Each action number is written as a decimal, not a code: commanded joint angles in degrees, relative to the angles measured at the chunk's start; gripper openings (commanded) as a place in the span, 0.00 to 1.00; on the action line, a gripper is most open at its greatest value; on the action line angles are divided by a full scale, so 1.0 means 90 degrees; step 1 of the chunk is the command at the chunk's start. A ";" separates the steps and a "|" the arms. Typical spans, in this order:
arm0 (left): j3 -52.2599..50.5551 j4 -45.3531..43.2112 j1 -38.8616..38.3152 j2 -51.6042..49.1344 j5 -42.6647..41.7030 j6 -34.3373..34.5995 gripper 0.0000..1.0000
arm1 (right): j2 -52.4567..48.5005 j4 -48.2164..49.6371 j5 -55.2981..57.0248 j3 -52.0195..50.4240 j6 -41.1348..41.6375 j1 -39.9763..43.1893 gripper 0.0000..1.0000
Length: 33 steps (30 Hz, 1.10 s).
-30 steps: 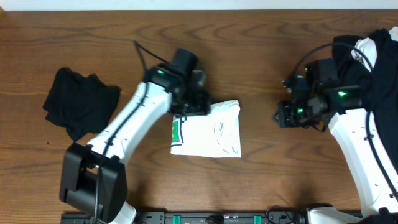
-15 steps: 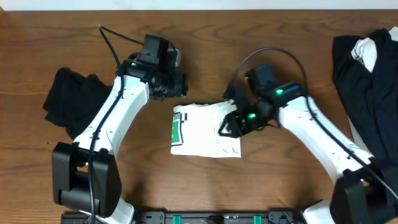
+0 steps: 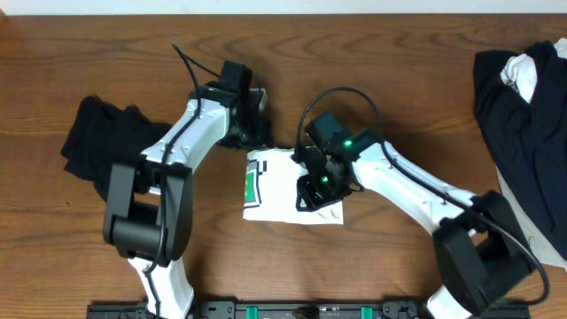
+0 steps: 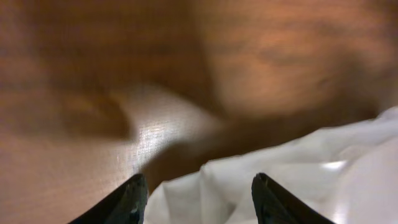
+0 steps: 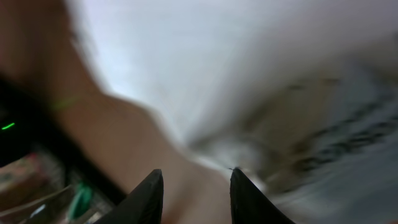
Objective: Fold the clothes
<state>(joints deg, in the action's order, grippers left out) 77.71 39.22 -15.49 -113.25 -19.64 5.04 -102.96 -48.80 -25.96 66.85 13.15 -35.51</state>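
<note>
The shirt [image 3: 288,193] lies folded at mid-table. The left gripper [image 4: 199,190] hovers at its upper left edge, jaws half apart and empty, likely to tidy it. The right gripper [image 5: 194,183] hangs over its right half, jaws narrower, nothing visibly pinched. Black clothes [image 3: 111,146] wait well apart.

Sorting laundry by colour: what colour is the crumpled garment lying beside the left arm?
The crumpled garment is black; the overhead view shows it best.

overhead looks straight down on the whole table [image 3: 399,89]; both wrist views sit close above the white shirt [image 3: 275,199]
</note>
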 commanded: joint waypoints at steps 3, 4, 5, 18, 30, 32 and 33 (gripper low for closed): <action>0.0078 0.0665 -0.0019 -0.0279 0.0002 -0.0109 0.50 | -0.0406 -0.0092 0.1190 -0.0032 0.0585 -0.0046 0.34; 0.0058 0.0775 -0.0019 -0.0279 0.0078 -0.0104 0.45 | -0.0440 -0.0119 0.1333 -0.0032 0.0585 -0.0036 0.33; 0.0051 0.0894 -0.0019 -0.0274 0.0155 -0.0104 0.41 | -0.0449 -0.0148 0.1477 -0.0032 0.0585 -0.0032 0.33; 0.0010 0.2543 -0.0066 -0.0274 0.0262 0.0267 0.06 | -0.0449 -0.0175 0.3400 -0.0029 0.0583 0.0243 0.36; -0.0095 0.2730 -0.0738 -0.0274 0.0262 0.0571 0.06 | -0.0447 0.0695 0.4580 -0.0024 -0.0080 0.0699 0.48; -0.0095 0.2730 -0.0848 -0.0274 0.0265 0.0576 0.06 | -0.0447 0.0816 0.4692 -0.0022 -0.0369 0.0726 0.49; -0.0095 0.2732 -0.0889 -0.0272 0.0265 0.0576 0.06 | -0.0427 0.0823 0.4872 -0.0022 -0.0372 0.0731 0.48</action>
<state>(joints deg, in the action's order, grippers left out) 77.47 63.42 -22.63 -115.63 -17.78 9.21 -106.61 -41.78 12.84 66.67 13.76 -29.61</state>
